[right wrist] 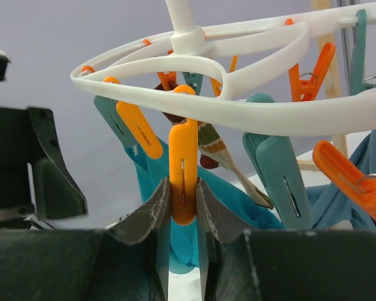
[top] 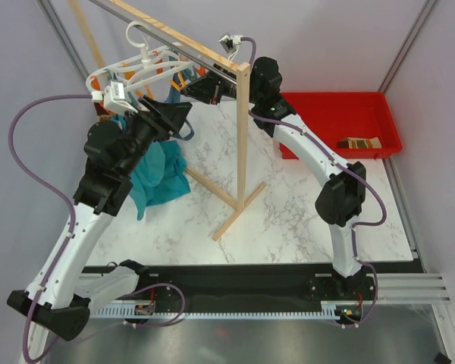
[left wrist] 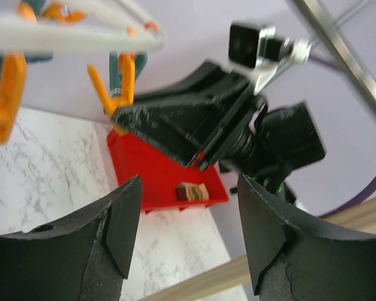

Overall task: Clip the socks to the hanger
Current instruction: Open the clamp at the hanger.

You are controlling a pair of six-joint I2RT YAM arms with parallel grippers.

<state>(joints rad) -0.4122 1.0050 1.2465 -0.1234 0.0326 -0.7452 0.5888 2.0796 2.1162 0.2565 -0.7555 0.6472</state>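
Left pincer (left wrist: 188,210) hovers released and empty beside the hanger (top: 140,68), where one striped sock (right wrist: 216,147) hangs among teal cloths (top: 159,178). Further right, the right pincer (right wrist: 183,188) is clenched on an orange clip (right wrist: 183,147); an off-centre squeeze could swing the hanger or let the clip snap shut. Far right, the other sock (top: 359,142) lies in the red bin (top: 326,106), well apart.

Orange clips (right wrist: 183,169) and teal cloths (top: 161,178) crowd under the hanger (right wrist: 188,42), seemingly tight
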